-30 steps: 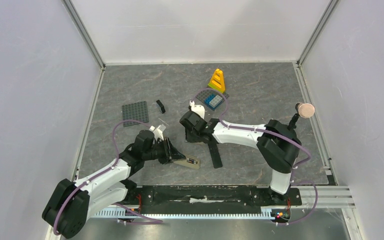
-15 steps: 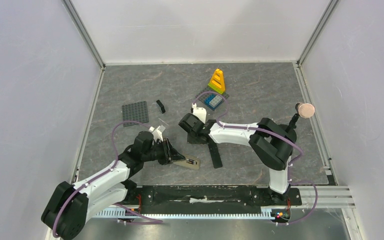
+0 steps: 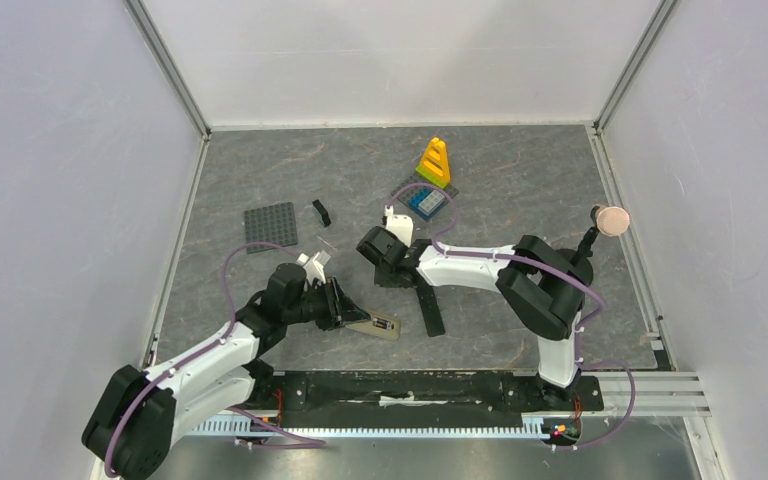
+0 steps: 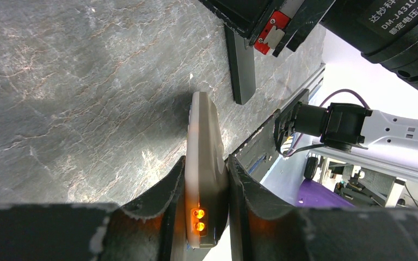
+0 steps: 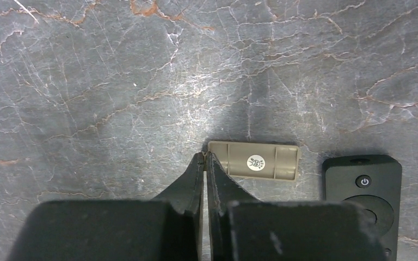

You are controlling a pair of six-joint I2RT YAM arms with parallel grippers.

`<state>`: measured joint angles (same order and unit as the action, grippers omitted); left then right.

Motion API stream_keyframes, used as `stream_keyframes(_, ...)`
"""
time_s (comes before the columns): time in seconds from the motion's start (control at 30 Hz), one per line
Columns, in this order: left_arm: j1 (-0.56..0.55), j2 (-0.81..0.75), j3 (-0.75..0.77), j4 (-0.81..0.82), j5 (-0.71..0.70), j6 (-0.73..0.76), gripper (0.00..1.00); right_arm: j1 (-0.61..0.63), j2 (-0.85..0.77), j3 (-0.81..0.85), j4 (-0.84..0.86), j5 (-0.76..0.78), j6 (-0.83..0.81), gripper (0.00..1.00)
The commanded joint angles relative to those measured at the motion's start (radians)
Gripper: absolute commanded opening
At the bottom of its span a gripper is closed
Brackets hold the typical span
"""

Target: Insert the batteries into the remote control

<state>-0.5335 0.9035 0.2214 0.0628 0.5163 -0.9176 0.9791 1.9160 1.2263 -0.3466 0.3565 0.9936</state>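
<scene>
Tan remote control (image 4: pixel 201 130) pinched edgewise in left tool (image 4: pixel 207 163), right tool (image 5: pixel 204 156) closed beside tan cover (image 5: pixel 253 161)

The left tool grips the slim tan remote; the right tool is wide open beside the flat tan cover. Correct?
No: the right wrist view shows the right tool shut beside the flat tan cover. The left tool does grip the slim tan remote control.

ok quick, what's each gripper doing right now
Left gripper: closed on the slim tan-grey remote control, held edge-on.
Right gripper: closed, tips at the flat tan stickered panel; grip unclear.
</scene>
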Motion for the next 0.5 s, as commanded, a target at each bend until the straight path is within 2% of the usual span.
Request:
stream_keyframes(0.0, 0.001, -0.017, -0.010, 0.029, -0.016, 0.031, 0.02, 0.000, -0.001, 0.022, -0.003, 0.018, 0.008, 0.00)
stream_keyframes(0.2, 0.001, -0.026, -0.010, 0.029, -0.012, 0.024, 0.02, -0.003, -0.089, 0.014, 0.006, -0.019, -0.027, 0.00)
stream_keyframes(0.47, 0.001, -0.081, 0.002, 0.035, -0.005, -0.009, 0.02, -0.019, -0.363, -0.078, 0.048, -0.098, -0.081, 0.00)
